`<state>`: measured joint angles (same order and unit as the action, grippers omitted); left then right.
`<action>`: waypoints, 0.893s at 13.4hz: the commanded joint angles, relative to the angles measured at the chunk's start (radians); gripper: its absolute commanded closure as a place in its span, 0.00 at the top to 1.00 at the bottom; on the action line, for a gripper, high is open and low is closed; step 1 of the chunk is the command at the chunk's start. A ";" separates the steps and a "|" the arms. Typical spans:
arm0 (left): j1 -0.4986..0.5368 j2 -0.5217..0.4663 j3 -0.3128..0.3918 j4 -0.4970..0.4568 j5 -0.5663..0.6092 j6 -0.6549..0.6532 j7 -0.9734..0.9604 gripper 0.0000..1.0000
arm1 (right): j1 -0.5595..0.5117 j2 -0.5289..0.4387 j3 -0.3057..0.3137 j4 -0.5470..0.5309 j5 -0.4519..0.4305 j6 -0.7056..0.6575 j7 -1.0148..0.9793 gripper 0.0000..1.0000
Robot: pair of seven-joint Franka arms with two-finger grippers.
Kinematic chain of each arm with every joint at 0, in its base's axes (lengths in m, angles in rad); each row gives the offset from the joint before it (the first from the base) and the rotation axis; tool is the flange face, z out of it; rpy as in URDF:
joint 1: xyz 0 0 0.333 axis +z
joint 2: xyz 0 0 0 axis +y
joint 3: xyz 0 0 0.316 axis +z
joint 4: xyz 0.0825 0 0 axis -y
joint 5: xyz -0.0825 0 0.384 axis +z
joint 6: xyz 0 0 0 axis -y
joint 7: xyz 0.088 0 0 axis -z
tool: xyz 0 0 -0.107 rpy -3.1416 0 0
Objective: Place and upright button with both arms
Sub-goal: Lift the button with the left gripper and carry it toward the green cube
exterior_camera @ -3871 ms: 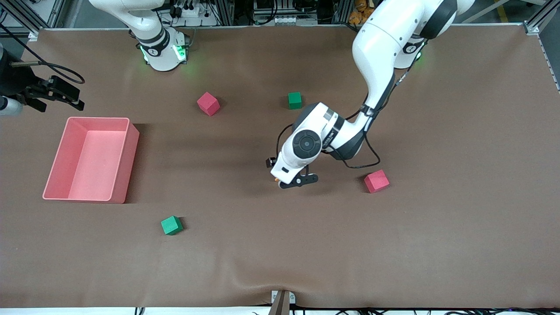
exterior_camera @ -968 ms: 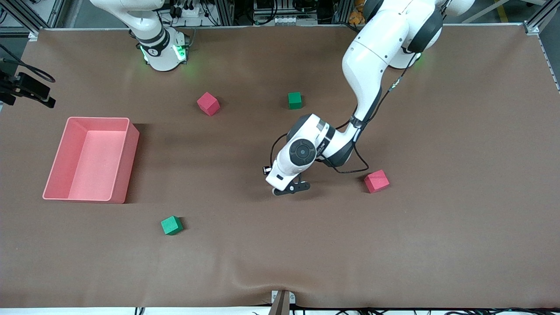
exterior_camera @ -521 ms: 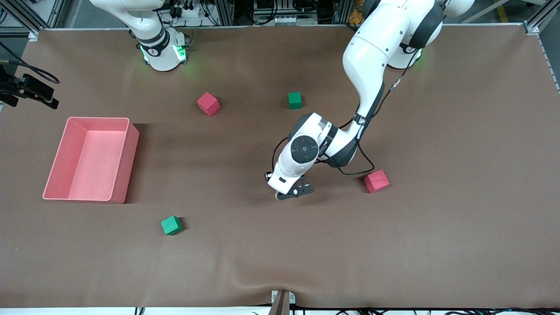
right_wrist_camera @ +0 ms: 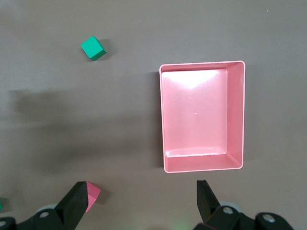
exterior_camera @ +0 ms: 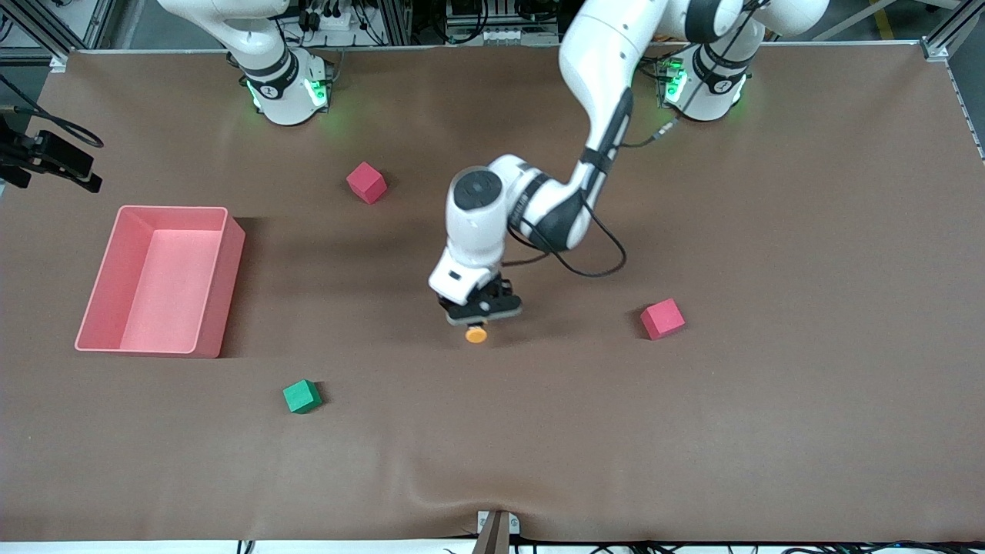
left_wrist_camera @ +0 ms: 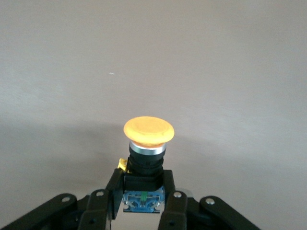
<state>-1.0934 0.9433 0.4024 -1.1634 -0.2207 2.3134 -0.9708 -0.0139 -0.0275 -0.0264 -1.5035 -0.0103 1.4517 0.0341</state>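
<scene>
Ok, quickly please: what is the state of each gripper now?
Left gripper: shut on the button, over the table's middle.
Right gripper: open, holding nothing, waiting.

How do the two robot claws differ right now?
The left gripper is shut on the orange-capped button over the middle of the table; the right gripper holds nothing. The left fingers pinch the button's body; the right fingers are spread wide. Both are black, two-fingered.
</scene>
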 commanded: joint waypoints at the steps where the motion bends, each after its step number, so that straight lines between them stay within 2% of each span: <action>1: -0.043 -0.001 0.036 -0.021 0.149 0.046 -0.150 0.00 | 0.000 0.004 -0.001 0.014 -0.004 -0.001 0.012 1.00; 3: -0.056 0.000 0.032 -0.022 0.323 0.079 -0.299 0.00 | 0.000 0.004 -0.001 0.012 -0.004 -0.001 0.012 1.00; 8: -0.103 0.045 0.032 -0.022 0.475 0.153 -0.506 0.00 | 0.000 0.004 -0.001 0.014 -0.004 0.001 0.012 1.00; 12: -0.118 0.045 0.030 -0.022 0.674 0.156 -0.690 0.00 | -0.001 0.006 -0.001 0.012 -0.004 0.001 0.012 1.00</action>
<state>-1.1995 0.9900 0.4163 -1.1856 0.3819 2.4536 -1.5941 -0.0139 -0.0275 -0.0274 -1.5035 -0.0103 1.4547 0.0341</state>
